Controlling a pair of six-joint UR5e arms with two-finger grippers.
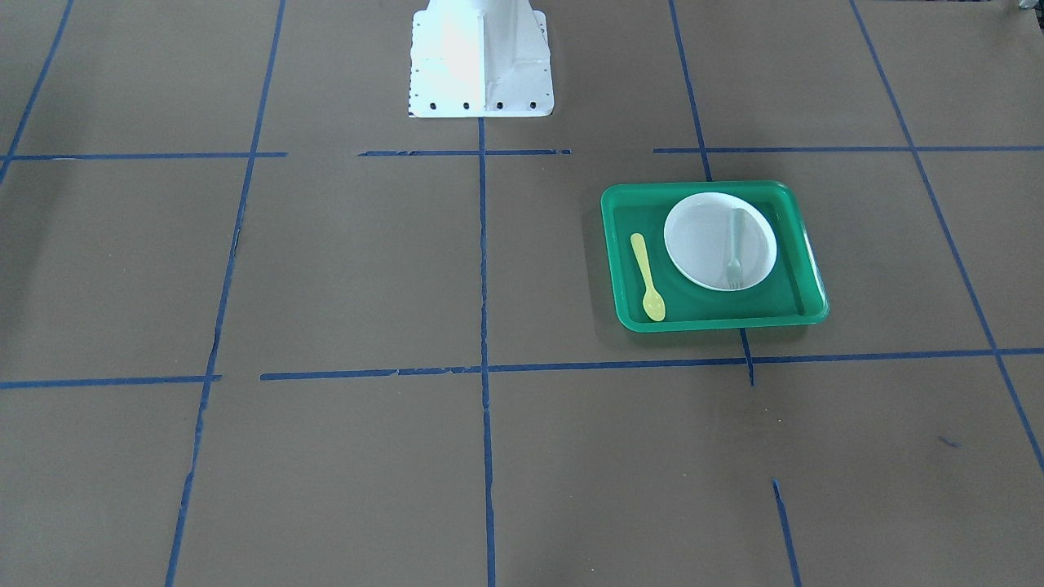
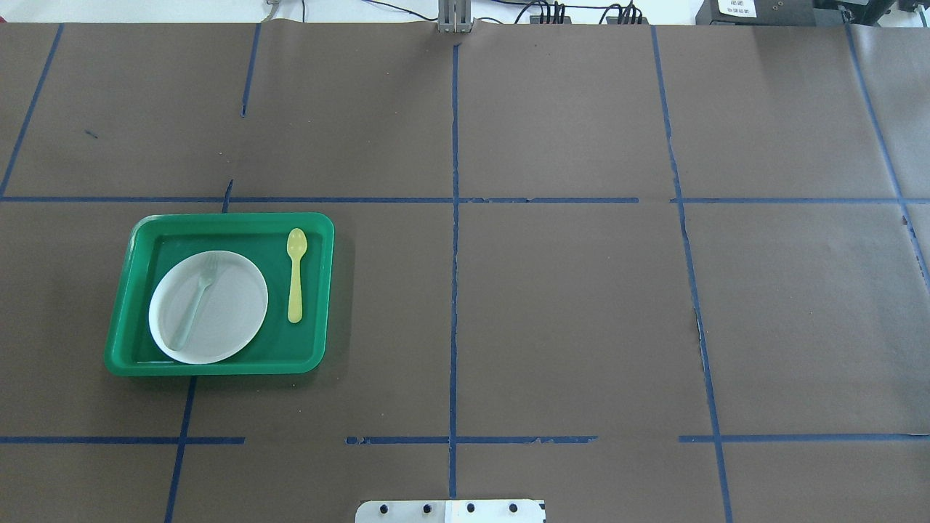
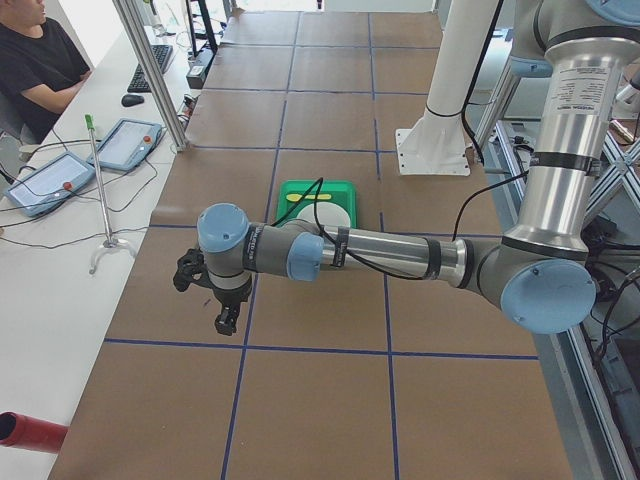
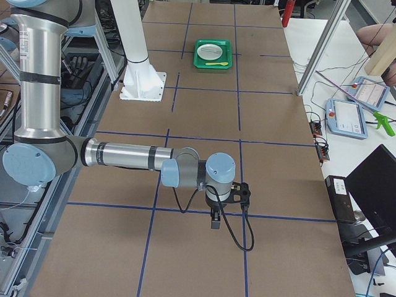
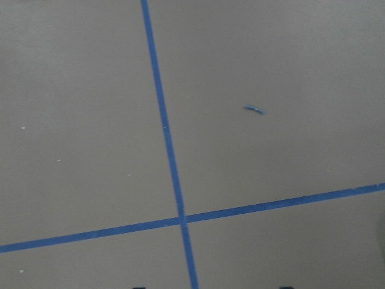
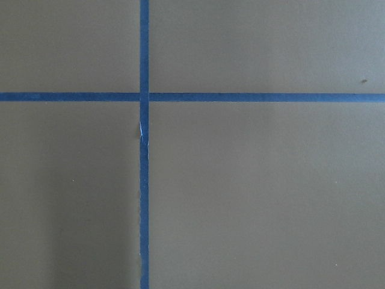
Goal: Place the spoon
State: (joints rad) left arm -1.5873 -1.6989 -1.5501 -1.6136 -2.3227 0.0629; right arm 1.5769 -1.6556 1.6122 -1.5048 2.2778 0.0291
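The yellow spoon (image 2: 295, 280) lies flat inside the green tray (image 2: 218, 367), beside a white plate (image 2: 229, 319), bowl end away from the robot. It also shows in the front-facing view (image 1: 648, 273) and in the exterior right view (image 4: 216, 63). A pale grey-green fork (image 2: 196, 301) lies on the plate. My left gripper (image 3: 227, 322) hangs over bare paper well away from the tray; it is open. My right gripper (image 4: 214, 221) hangs over the table's far end; I cannot tell whether it is open or shut. Both wrist views show only paper and tape.
Brown paper with blue tape lines (image 2: 454, 218) covers the table. The robot's white base (image 1: 481, 61) stands at the table's middle edge. An operator (image 3: 35, 60) sits at a side bench with tablets (image 3: 125, 143). A red object (image 3: 30, 430) lies at that bench's near end.
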